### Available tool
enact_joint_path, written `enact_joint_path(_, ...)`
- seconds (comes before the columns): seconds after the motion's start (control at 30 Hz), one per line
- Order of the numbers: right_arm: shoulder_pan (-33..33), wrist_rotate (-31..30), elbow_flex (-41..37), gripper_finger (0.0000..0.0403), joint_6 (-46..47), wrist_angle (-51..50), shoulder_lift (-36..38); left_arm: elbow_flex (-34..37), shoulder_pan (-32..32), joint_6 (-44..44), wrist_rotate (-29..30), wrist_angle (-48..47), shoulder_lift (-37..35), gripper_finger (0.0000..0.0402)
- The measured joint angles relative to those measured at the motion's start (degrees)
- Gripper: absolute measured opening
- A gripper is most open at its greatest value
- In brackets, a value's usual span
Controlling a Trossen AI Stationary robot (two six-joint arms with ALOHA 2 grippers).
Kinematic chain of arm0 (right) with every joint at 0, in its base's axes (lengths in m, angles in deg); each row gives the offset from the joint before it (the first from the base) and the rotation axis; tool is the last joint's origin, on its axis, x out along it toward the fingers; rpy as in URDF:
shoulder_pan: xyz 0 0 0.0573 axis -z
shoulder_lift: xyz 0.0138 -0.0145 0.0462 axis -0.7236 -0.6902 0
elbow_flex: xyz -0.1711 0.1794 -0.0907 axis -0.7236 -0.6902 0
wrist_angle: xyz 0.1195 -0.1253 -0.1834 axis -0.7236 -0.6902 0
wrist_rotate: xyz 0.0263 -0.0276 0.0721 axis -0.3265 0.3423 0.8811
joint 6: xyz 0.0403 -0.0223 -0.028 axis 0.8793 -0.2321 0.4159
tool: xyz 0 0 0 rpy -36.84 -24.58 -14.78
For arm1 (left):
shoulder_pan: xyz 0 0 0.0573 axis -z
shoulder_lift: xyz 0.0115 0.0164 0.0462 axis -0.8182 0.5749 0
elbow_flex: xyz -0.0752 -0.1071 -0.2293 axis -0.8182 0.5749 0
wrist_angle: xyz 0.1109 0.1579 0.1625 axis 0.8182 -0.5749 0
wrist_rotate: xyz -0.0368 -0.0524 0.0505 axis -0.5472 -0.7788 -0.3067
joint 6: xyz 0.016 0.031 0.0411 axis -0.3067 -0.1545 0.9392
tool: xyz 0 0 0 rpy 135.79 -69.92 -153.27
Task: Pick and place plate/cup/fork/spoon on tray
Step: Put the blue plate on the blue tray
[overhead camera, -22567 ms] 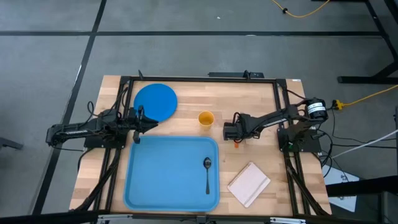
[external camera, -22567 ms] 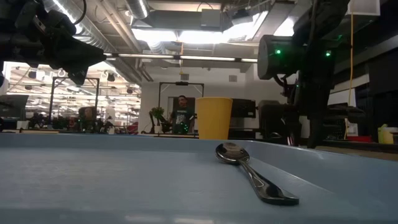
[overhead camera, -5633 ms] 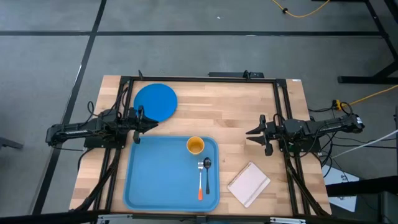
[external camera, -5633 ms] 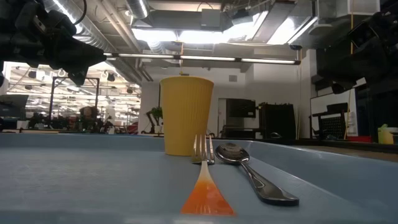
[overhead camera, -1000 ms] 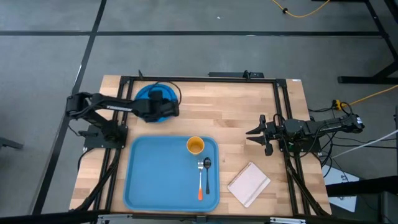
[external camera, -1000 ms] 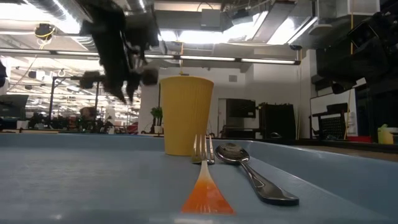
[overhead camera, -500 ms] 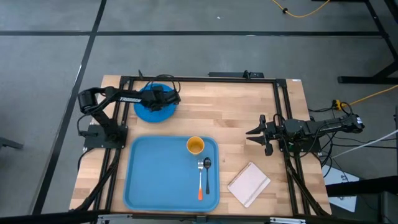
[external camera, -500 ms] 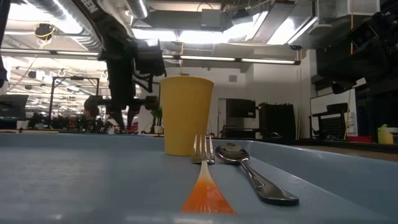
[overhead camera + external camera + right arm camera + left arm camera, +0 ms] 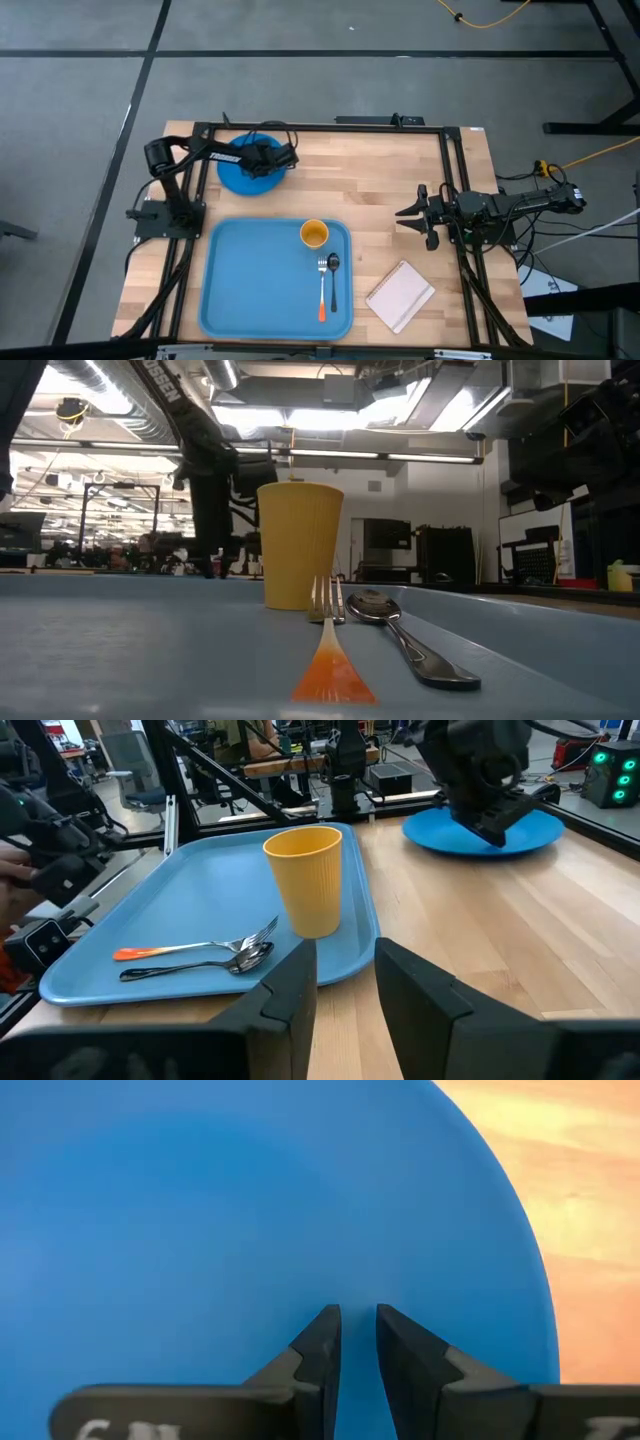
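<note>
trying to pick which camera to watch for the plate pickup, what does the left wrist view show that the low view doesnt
Only the left wrist view shows the plate filling the picture, with the left gripper directly over it, fingers a narrow gap apart and nothing between them, plus bare wooden table beside the plate.

Only the low view shows the cup, fork and spoon on the tray, and the room behind.

Both show part of the left arm; the low view has it as a dark shape behind the cup, with the plate itself not visible there.

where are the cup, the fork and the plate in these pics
cup [image 9: 314, 235], high view, its open top
fork [image 9: 190, 947], right wrist view, middle of the stem
plate [image 9: 200, 1210], left wrist view, bare flat face
</note>
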Motion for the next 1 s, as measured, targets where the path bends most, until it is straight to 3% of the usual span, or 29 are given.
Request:
enact_joint_path(0.27,0.0,0.0,0.0,0.011,0.0,0.0,0.0,-5.6,1.0,2.9,-2.2,0.2,3.5,0.006)
enact_joint_path(0.53,0.0,0.0,0.0,0.011,0.0,0.0,0.0,-11.7,3.4,16.1,-3.8,11.7,4.2,0.006)
enact_joint_path(0.63,0.0,0.0,0.0,0.011,0.0,0.0,0.0,-13.0,5.0,19.2,-1.6,12.7,4.2,0.006)
enact_joint_path(0.83,0.0,0.0,0.0,0.011,0.0,0.0,0.0,-15.1,5.7,4.7,8.0,-8.8,3.7,0.006)
enact_joint_path(1.0,0.0,0.0,0.0,0.011,0.0,0.0,0.0,-15.0,4.3,-5.2,6.8,-20.0,4.6,0.006)
